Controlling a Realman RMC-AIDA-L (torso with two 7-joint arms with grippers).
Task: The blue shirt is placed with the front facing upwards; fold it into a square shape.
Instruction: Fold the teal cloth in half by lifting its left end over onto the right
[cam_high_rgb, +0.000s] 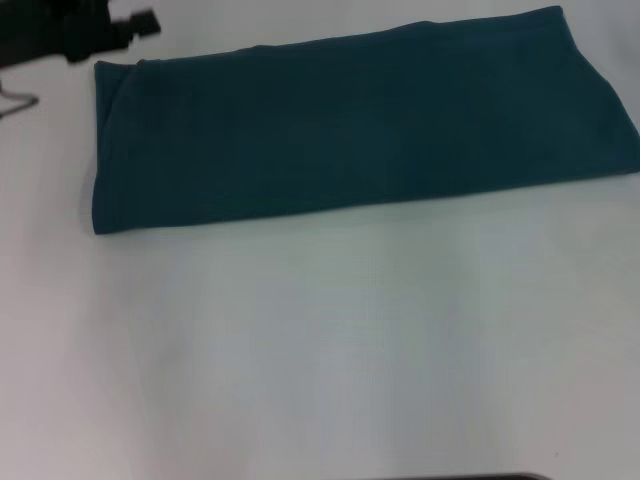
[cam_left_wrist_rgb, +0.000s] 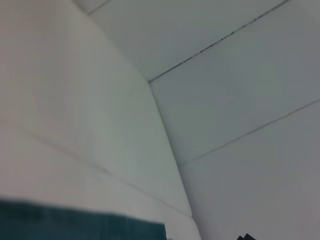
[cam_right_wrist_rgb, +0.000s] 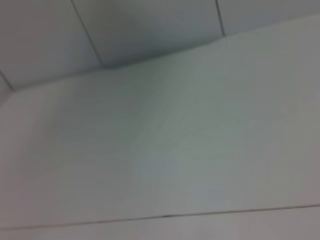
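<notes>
Shirt folded to long plain teal strip, flat across far worktop, left pincer at its far-left corner, empty, open or closed can't tell, right pincer out of view

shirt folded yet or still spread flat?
Folded, but not square: the blue shirt lies as a long band on the table, no sleeves or chest lettering showing.

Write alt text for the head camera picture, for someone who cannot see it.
A dark teal-blue shirt, already folded into a long band with plain fabric facing up, lies across the far part of a white table. At the far left corner the robot's dark left gripper hangs just beyond the shirt's end; the right gripper is not in view.
</notes>
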